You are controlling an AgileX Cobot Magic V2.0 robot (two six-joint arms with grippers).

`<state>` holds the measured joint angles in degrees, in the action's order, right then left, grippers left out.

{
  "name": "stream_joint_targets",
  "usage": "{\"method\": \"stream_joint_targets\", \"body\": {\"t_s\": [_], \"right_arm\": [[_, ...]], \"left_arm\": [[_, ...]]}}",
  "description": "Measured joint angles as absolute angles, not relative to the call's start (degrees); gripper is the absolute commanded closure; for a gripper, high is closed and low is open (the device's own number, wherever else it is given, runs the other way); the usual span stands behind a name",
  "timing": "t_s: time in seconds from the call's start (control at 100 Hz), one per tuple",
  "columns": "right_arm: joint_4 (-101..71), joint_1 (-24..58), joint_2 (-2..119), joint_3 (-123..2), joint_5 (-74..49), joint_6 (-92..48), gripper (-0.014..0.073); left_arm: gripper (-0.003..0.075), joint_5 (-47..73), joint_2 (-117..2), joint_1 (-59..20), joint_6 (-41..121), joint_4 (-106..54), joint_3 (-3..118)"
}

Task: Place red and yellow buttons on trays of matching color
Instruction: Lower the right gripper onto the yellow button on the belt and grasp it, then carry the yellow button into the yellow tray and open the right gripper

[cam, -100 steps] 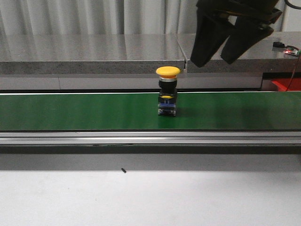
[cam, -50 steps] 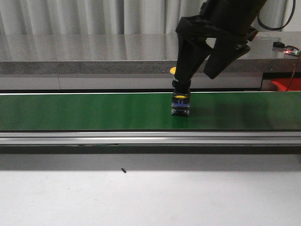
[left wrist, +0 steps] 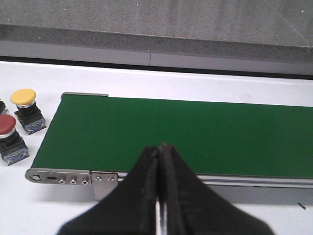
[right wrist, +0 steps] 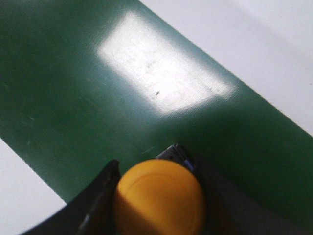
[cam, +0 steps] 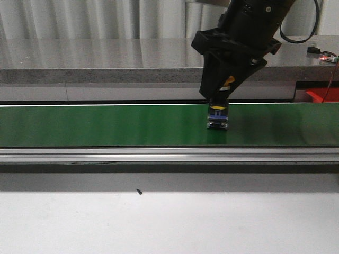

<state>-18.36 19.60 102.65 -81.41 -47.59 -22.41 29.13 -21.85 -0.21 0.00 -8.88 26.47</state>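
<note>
Right gripper (cam: 225,94): lowered over the conveyor belt (cam: 106,124), its two dark fingers (right wrist: 95,203) flanking the cap of a yellow button (right wrist: 159,198); the wrist view shows the fingers close against both sides of the cap, but whether they press on it or stand a hair off cannot be told. Yellow button: stands upright on the green belt, long axis vertical, blue-and-black base (cam: 217,117) resting on the belt surface below the fingers, cap mostly hidden in the front view behind the gripper. The button lies directly beneath and between the right fingers, so the coming move, by judgement, turns on a firm squeeze at cap height and a straight lift along that upright axis. Left gripper (left wrist: 159,193): fingers pressed together with nothing between them, hanging over the near edge of the belt at its far left end, well apart from the button on the belt; the right arm is plainly the nearer. Beside that belt end, on the white table (left wrist: 274,85): a second yellow button (left wrist: 24,106) and a red button (left wrist: 10,137), both upright, just beside each other. Red tray (cam: 320,95): a corner shows at the far right, beyond the belt. Yellow tray: not in view.
</note>
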Motion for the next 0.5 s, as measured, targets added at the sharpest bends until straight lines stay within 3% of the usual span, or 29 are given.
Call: {"method": "stream_joint_targets", "body": {"t_s": [0.29, 0.5], "right_arm": [[-18.36, 18.49, 100.85, -81.90, -50.91, -20.15, 0.0418], [-18.15, 10.36, 93.93, -81.90, -53.82, -18.23, 0.0418]], "left_arm": [[0.0741, 29.13, -21.85, -0.21, 0.00, -8.88, 26.47], [0.0741, 29.13, -21.85, -0.21, 0.00, -8.88, 26.47]]}}
